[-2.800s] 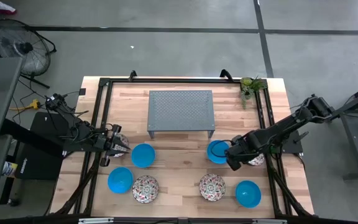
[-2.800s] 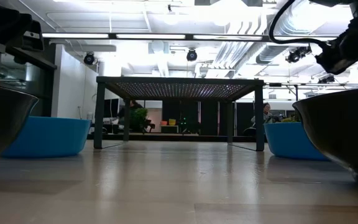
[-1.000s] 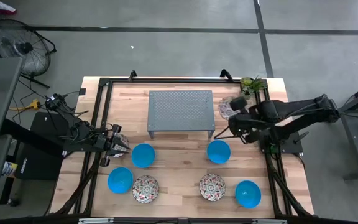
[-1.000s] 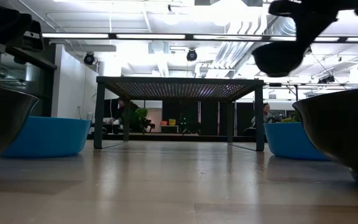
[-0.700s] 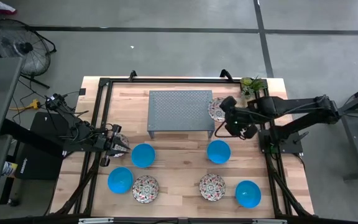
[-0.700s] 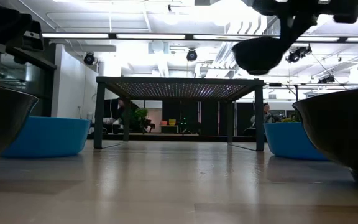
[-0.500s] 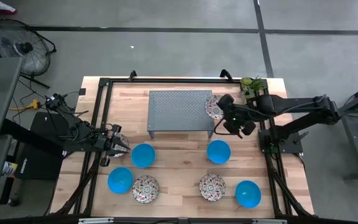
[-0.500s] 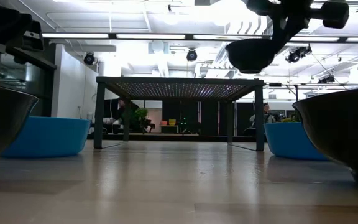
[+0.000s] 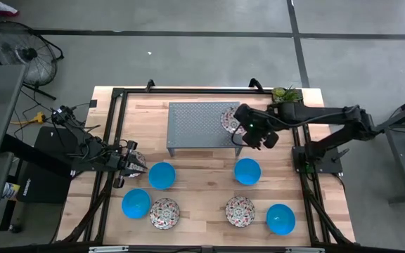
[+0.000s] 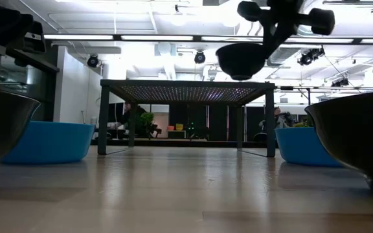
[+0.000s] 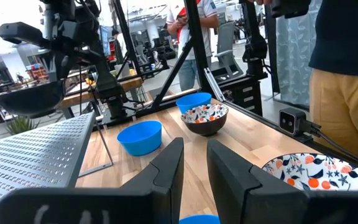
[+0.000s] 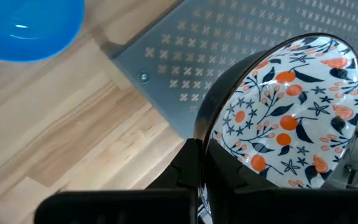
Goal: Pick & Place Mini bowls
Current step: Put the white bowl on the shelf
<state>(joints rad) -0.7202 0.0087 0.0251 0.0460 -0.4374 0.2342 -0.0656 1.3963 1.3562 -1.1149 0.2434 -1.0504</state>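
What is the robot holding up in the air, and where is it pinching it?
The right tool pinches a floral bowl by its rim, above the grey stand.

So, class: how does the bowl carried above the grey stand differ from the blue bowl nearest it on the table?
The carried bowl is floral-patterned; the blue bowl is plain. The carried bowl hangs over the stand's edge, gripped at its rim by the right pincer; the blue bowl rests free on the table. Both are small and round.

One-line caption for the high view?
Right gripper carries a floral bowl over the grey stand's right edge.
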